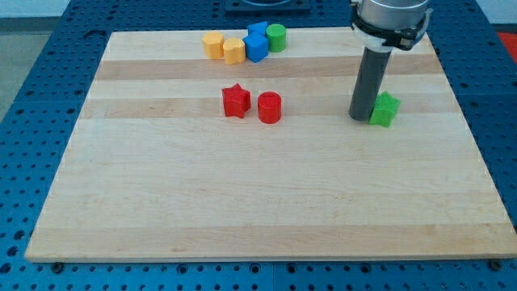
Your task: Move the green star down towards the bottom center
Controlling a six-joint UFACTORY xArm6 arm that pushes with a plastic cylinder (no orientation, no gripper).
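Note:
The green star [386,109] lies on the wooden board [266,202] at the view's right, in the upper half. My tip [360,118] stands right against the star's left side, touching it or nearly so. The dark rod rises from there to the arm's grey end at the view's top right.
A red star [236,101] and a red cylinder [269,107] sit side by side left of the middle. At the view's top, a cluster holds two yellow blocks [224,48], two blue blocks [256,44] and a green cylinder [276,37].

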